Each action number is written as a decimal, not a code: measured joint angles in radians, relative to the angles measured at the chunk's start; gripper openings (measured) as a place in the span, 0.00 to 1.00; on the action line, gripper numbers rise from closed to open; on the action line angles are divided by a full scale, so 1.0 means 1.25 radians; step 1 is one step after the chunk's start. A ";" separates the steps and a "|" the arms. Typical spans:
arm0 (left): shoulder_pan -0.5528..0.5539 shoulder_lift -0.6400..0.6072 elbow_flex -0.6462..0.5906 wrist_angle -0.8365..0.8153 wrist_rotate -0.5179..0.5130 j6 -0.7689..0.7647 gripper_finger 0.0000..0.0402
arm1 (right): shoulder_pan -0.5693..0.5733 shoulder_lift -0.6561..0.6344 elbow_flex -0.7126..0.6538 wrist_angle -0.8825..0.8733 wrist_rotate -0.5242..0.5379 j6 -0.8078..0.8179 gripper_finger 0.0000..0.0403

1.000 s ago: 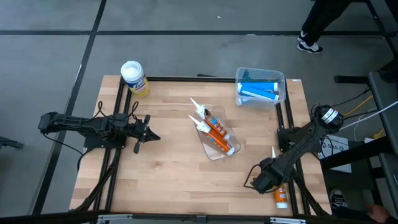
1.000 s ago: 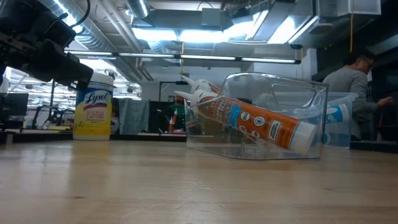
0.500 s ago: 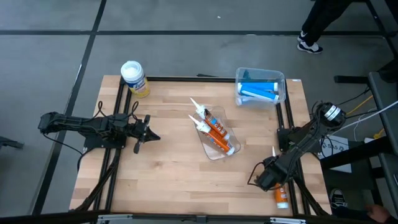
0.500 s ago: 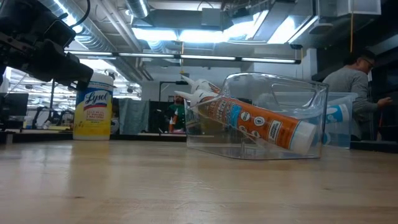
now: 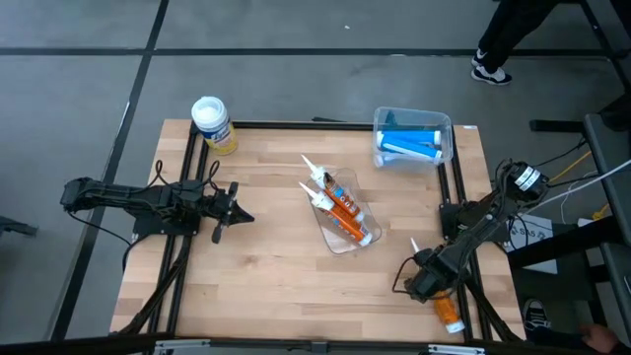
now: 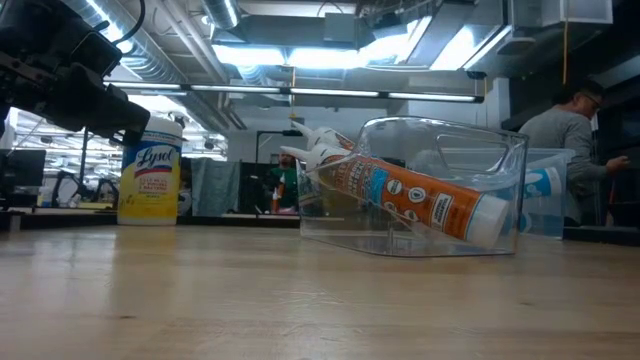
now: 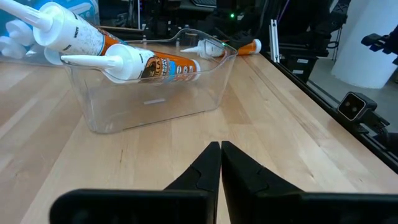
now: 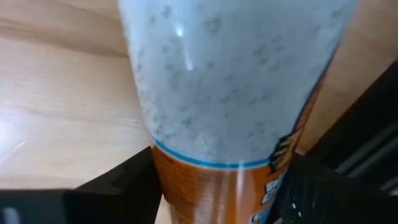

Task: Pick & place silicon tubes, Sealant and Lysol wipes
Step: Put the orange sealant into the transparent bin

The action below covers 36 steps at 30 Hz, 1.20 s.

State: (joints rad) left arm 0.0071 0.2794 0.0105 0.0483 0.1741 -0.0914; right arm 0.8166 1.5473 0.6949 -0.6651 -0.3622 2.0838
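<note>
Currently, you have the right pincer (image 5: 431, 277) at the near right corner of the bench (image 5: 266, 256), closing around an orange tube (image 5: 446, 312). The tube's white nozzle sticks out ahead of the pincer toward the bench middle, and its orange tail extends behind it toward the bench edge. In the right wrist view, the tube (image 8: 236, 99) fills the gap between the two dark fingers (image 8: 118, 183).

Your left pincer (image 5: 240, 216) waits over the left side of the bench with its fingers pressed together and nothing between them; the left wrist view shows the tips (image 7: 219, 163) meeting. Straight ahead of it, well apart, a clear bin (image 5: 340, 242) holds two orange tubes (image 5: 343, 210) with their nozzles resting over its rim.

Find the wipes canister (image 5: 212, 123), yellow with a white lid, upright at the far left corner, beyond the left pincer. A second clear bin (image 5: 444, 148) at the far right corner holds blue tubes (image 5: 407, 144).
</note>
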 joint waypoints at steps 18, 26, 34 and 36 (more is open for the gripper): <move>0.000 0.000 0.000 0.000 0.000 0.000 0.03 | -0.011 -0.001 0.003 0.044 0.122 -0.046 0.55; 0.000 0.000 0.000 0.000 0.000 0.000 0.03 | -0.016 -0.001 0.001 0.101 0.179 -0.099 0.55; 0.000 0.000 0.000 0.000 0.000 0.000 0.02 | -0.016 -0.001 0.000 0.137 0.198 -0.178 0.54; 0.000 0.000 0.000 0.000 0.000 0.000 0.02 | -0.016 -0.001 0.001 0.141 0.212 -0.202 0.53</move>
State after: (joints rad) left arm 0.0074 0.2794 0.0105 0.0483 0.1741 -0.0917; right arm 0.7971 1.5467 0.6956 -0.4889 -0.0968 1.8308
